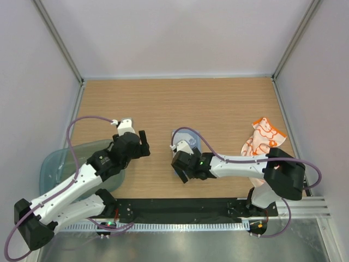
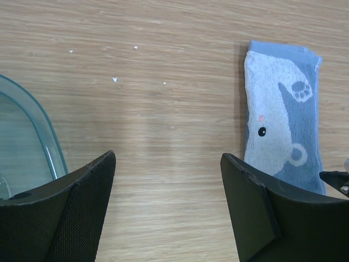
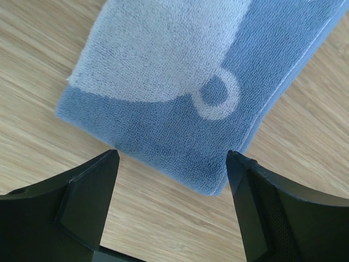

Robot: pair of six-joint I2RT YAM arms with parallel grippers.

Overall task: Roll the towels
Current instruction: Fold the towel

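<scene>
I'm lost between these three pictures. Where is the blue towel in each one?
Top view: the blue towel lies in the middle of the table, partly hidden by the robot.
Left wrist view: blue towel at the right side, lengthwise, animal face up.
Right wrist view: blue towel fills the upper half.
Shared landmark: the wooden table beneath it.

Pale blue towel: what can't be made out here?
- Top view: pale blue folded terry towel partly covered by right gripper and cable.
- Right wrist: its far end cut off by the top edge.
- Left wrist: its near end behind a finger of the left gripper.
- Top view: orange-and-white patterned cloths, count unclear; right arm overlaps them.
</scene>
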